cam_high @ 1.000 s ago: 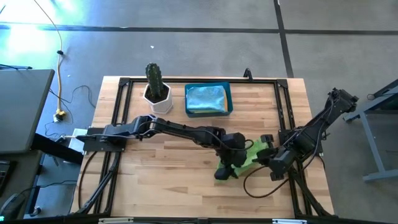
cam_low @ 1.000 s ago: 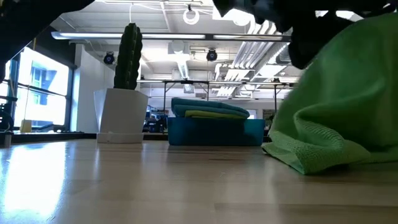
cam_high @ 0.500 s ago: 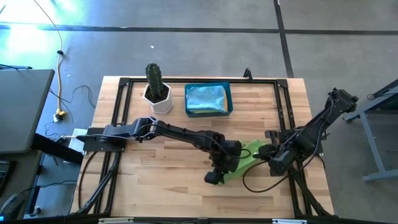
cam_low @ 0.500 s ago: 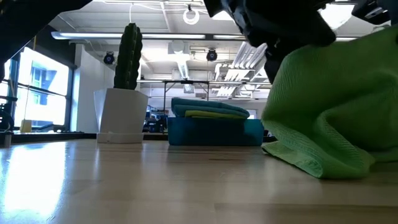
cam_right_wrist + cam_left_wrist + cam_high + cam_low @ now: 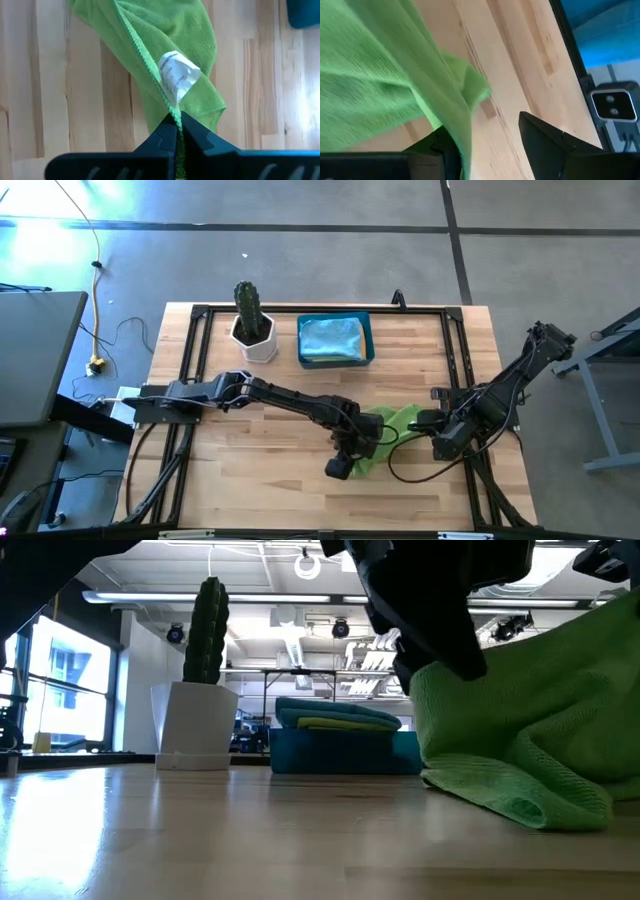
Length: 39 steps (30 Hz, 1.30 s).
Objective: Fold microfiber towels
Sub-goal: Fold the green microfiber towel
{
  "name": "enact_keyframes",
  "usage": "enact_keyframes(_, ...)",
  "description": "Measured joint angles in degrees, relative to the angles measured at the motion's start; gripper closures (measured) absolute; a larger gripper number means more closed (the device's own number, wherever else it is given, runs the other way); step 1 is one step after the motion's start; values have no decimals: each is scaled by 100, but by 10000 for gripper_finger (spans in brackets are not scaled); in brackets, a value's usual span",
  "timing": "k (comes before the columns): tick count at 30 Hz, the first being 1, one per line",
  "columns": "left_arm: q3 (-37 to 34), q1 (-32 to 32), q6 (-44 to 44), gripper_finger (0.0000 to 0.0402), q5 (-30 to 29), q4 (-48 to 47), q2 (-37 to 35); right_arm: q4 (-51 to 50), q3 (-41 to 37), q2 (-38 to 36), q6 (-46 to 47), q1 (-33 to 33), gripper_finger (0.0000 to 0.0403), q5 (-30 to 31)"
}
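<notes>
Green towel (image 5: 165,45) edge pinched between right jaws, beside spread left jaws.

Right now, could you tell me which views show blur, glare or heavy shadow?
Left wrist view: the lime green microfiber towel is smeared by blur. Low view: a dark arm is silhouetted against bright ceiling lights. High view: glare on the floor at top left. Right wrist view: sharp; the white care label is crisp.

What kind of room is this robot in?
Probably a lab or workshop. The low view shows bare ceiling pipes and more work tables behind, and the high view shows a concrete floor with loose cables.
</notes>
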Motion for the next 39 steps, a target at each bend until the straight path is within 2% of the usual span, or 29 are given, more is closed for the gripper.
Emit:
enact_keyframes(8, 0, -132, -162, 232, 11, -194, 0, -99, 0, 0, 284, 2, 403, -1)
enact_keyframes(12, 0, -123, -254, 246, 5, -202, 0, -99, 0, 0, 286, 1, 403, 0)
enact_keyframes(16, 0, -126, -299, 287, 3, -193, 0, -73, 0, 0, 279, 0, 403, 0)
enact_keyframes(23, 0, -126, -683, 387, 3, -180, 0, -23, 0, 0, 323, 1, 403, -2)
enact_keyframes(26, 0, -125, -1154, 394, -6, -207, -2, 136, -2, 0, 426, 0, 403, -2)
enact_keyframes(30, 27, -153, -1649, 396, -343, -384, -97, 469, -2, 0, 420, 2, 403, -2)
enact_keyframes(39, 743, -288, -1951, 400, -1315, -2190, -332, 809, -4, 14, 429, -5, 403, 183)
